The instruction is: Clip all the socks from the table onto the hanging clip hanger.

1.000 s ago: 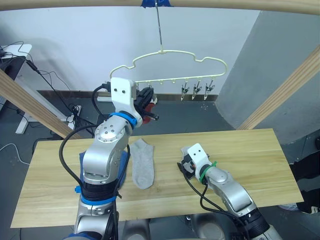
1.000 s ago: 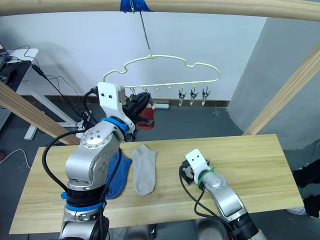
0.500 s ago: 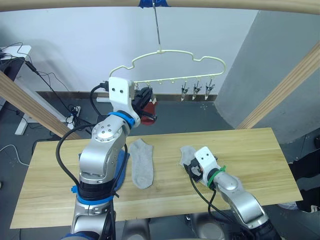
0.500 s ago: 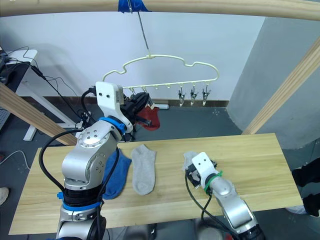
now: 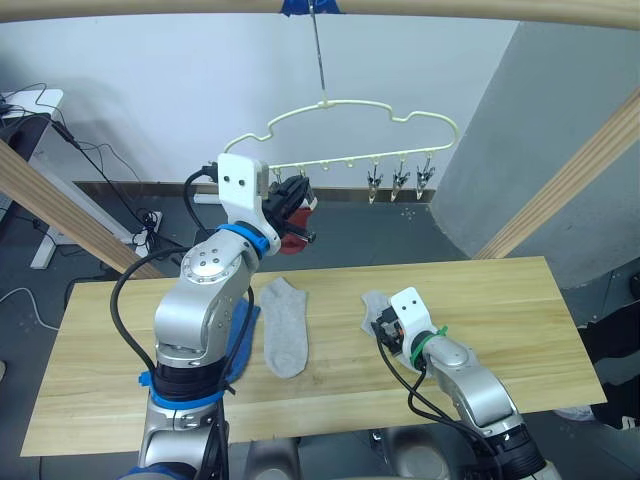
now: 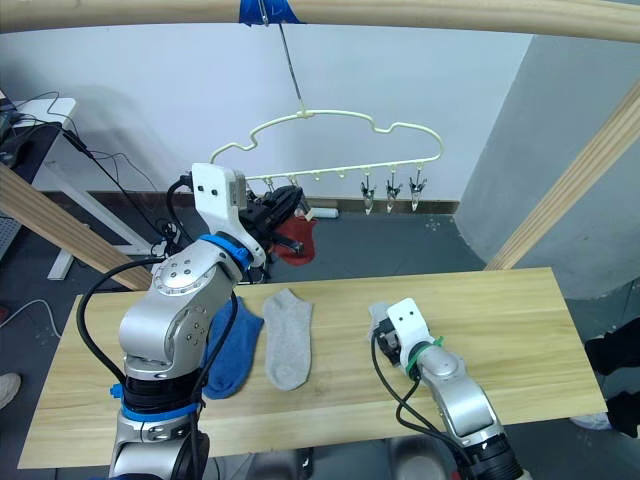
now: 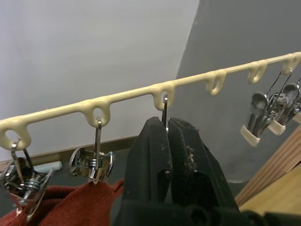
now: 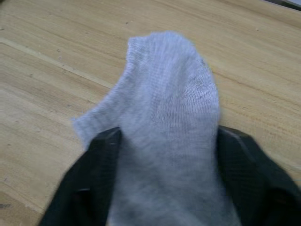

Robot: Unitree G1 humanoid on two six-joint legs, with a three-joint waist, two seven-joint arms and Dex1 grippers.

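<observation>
The cream clip hanger [image 5: 350, 115] hangs by its long hook from a wooden pole [image 5: 320, 10] above the far edge of the worktop [image 5: 520, 300]. The left gripper [image 7: 168, 129] is raised to the hanger's lower bar, its 2 black fingers pressed together around the wire of a clip hanging from 1 of the bar's loops. Just beside it a rust red sock [image 6: 295, 240] hangs from the clips at the left end of the bar, and 3 bare metal clips [image 5: 400, 183] sit bunched toward the right end. On the worktop a light grey sock [image 5: 283, 326] lies flat near the middle, with a blue sock [image 6: 232, 346] just to its left, partly hidden by the left arm. The right gripper [image 8: 167, 174] is low over the worktop to the right of these and has a second light grey sock [image 8: 162, 106] between its open fingers, the free end of the sock resting on the wood ahead of the fingertips.
</observation>
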